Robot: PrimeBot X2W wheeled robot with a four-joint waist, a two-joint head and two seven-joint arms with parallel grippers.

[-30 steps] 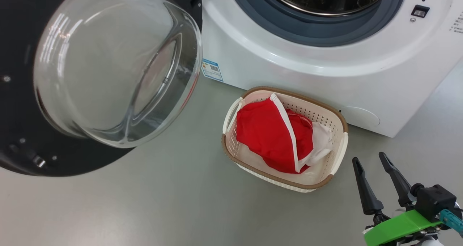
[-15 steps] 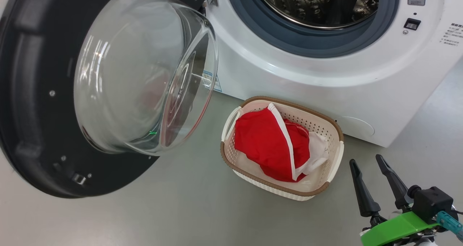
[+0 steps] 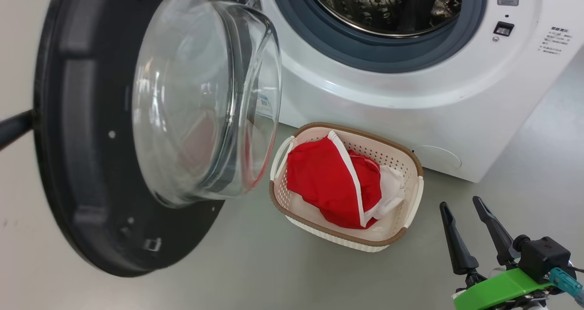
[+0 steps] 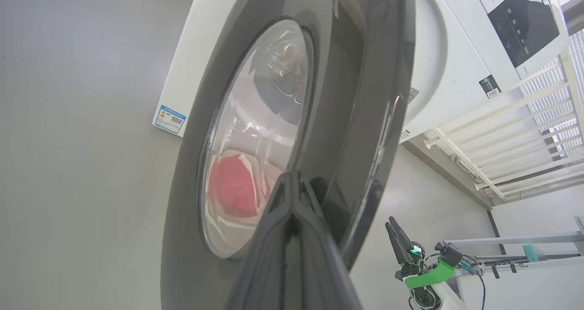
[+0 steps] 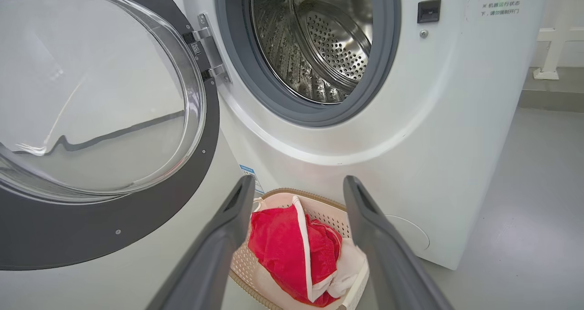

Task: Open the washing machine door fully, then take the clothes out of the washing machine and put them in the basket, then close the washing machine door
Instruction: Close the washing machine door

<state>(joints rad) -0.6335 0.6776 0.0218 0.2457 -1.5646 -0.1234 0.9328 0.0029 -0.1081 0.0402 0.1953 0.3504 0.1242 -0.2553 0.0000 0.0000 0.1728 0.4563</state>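
Swings the washing machine door shut: stands further round toward the washing machine than a second ago, so only the closing looks left, judging by the clothes heaped in the basket on the floor in front and the bare-looking drum. Pushes with the left gripper, fingers together, tips against the door's glossy outer face; holds the right gripper, fingers apart and empty, near the basket, well clear of the door.

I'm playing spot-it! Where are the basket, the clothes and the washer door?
basket (image 3: pixel 383 154), head view, bare far inside wall
clothes (image 3: pixel 319 182), head view, red fabric's middle
door (image 3: pixel 82 164), head view, black rim's left part
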